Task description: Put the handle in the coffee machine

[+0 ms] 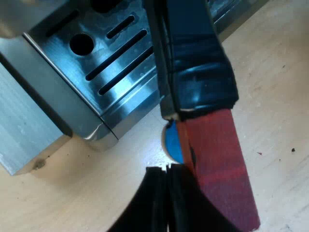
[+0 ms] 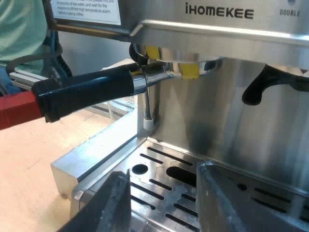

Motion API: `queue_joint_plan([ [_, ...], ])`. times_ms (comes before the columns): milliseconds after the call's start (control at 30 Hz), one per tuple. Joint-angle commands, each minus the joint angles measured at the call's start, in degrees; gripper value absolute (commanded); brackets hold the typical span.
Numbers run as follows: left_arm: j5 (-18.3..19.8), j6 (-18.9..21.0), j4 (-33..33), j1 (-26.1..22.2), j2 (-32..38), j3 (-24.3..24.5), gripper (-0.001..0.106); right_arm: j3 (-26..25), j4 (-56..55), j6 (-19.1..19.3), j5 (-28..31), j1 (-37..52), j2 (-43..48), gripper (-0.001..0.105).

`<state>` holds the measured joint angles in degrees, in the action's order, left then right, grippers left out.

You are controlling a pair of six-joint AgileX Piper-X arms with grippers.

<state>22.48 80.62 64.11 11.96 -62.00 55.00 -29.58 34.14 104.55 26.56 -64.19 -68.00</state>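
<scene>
The metal holder (image 2: 159, 72) sits in the espresso machine's (image 2: 241, 111) front under the brew head. Its dark handle (image 2: 91, 92) sticks out sideways and ends in red (image 2: 17, 111). From above, the handle (image 1: 193, 53) and its red end (image 1: 222, 164) hang past the corner of the drip tray (image 1: 111, 58). My left gripper (image 1: 167, 193) is shut with nothing between its fingers, pressed against the side of the red end. A blue round thing (image 1: 171, 142) lies on the table below the handle. My right gripper (image 2: 164, 198) is open low over the drip tray (image 2: 164, 169), apart from the handle.
A thin steam wand (image 2: 147, 106) hangs beside the holder. A black lever (image 2: 263, 84) juts from the machine's front. A person in a green top (image 2: 21, 29) stands beyond the machine. The wooden table (image 1: 275, 96) lies around the machine.
</scene>
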Motion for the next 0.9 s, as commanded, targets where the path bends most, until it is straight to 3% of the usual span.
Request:
queue_joint_plan([
  [33,3.12,0.56,2.00,0.33,0.73,0.16,0.000,0.10,-1.98,0.40,-2.57,-0.11,1.53,0.043],
  [167,3.79,0.56,1.96,0.33,0.73,0.16,0.000,-0.26,-7.41,0.05,-4.34,-0.41,3.74,0.059],
  [267,4.44,0.56,1.96,0.33,0.73,0.16,0.000,-2.07,-15.60,0.05,-4.34,-1.45,6.48,0.065],
  [333,4.54,0.56,1.96,0.33,0.73,0.16,0.000,-4.10,-22.82,-0.70,-4.60,-2.13,8.28,0.065],
  [467,8.59,1.38,3.35,0.33,0.90,0.16,0.000,-7.38,-30.14,-3.33,-5.00,-2.68,9.59,0.065],
  [733,8.66,1.54,3.71,2.05,1.09,0.16,0.000,-9.29,-30.56,-3.31,-5.00,-2.72,9.62,0.065],
  [800,7.15,2.07,3.30,7.86,1.09,0.16,0.000,-9.29,-30.95,-3.31,-5.00,-2.72,9.76,0.065],
  [900,5.53,2.06,3.32,10.20,1.09,0.16,0.000,-9.44,-32.16,-3.58,-5.44,-2.72,9.76,0.065],
])
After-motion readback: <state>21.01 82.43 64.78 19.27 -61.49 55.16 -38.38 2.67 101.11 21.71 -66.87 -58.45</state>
